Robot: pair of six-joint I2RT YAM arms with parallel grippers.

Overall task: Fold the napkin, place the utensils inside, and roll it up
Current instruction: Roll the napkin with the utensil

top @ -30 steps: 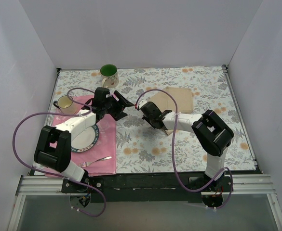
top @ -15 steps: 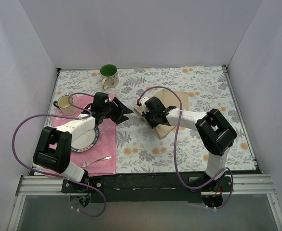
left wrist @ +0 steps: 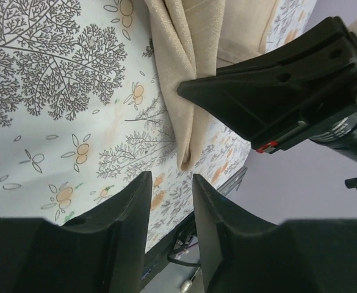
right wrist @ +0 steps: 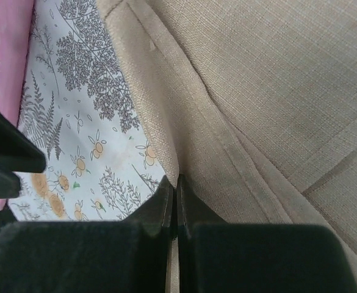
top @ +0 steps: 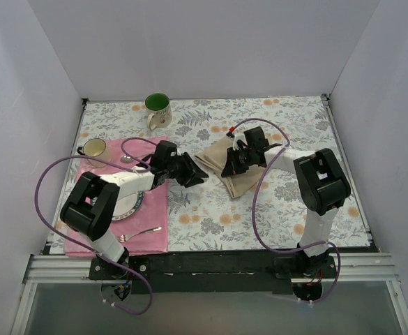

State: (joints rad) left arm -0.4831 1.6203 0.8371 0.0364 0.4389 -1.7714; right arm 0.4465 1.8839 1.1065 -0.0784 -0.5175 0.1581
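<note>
Counting one napkin [top: 216, 158], one fork [top: 139, 232], one plate [top: 128, 207].

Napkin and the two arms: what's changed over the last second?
The right gripper shut its jaws on the napkin edge and turned while holding it, bunching it into folds. The left gripper swung right toward the napkin, jaws narrowing but open, holding nothing. The fork and plate stayed put.

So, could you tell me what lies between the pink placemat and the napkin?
The left end effector, above floral tablecloth, sits between the placemat and the napkin; the top external view shows it.
</note>
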